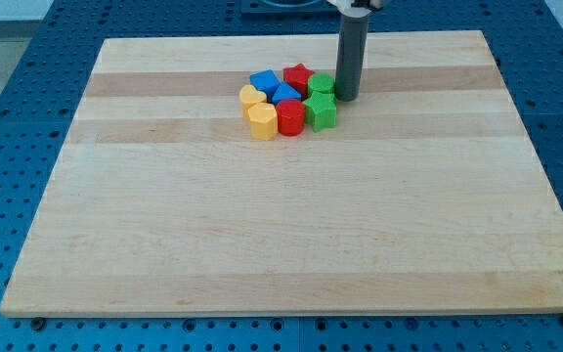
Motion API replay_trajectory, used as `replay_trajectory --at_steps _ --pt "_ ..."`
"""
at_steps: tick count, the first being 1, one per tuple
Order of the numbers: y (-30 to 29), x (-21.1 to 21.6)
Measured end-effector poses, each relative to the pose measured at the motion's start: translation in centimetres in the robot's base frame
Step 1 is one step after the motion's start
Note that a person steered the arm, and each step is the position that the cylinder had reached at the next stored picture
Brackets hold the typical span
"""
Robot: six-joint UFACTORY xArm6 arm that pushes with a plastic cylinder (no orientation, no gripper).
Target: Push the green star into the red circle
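Note:
The blocks sit in one tight cluster at the upper middle of the wooden board point(291, 235). The green star point(322, 112) is at the cluster's lower right, touching the red circle-like block point(289, 116) on its left. A second green block point(322, 85) lies just above the star. A red star-like block point(298, 76) is at the cluster's top. My tip point(346, 98) stands at the cluster's right edge, beside the upper green block and just above and right of the green star.
Two blue blocks point(264, 80) point(285, 94) and two yellow blocks point(251, 97) point(261, 121) fill the cluster's left side. The board lies on a blue perforated table point(8, 117).

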State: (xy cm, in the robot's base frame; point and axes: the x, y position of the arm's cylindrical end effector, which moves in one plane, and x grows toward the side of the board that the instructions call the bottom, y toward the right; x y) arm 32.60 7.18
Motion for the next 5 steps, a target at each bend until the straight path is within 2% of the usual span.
replay_trajectory --at_steps 1,3,5 --pt "0.0 0.1" --pt "0.0 3.0" --pt "-0.1 3.0"
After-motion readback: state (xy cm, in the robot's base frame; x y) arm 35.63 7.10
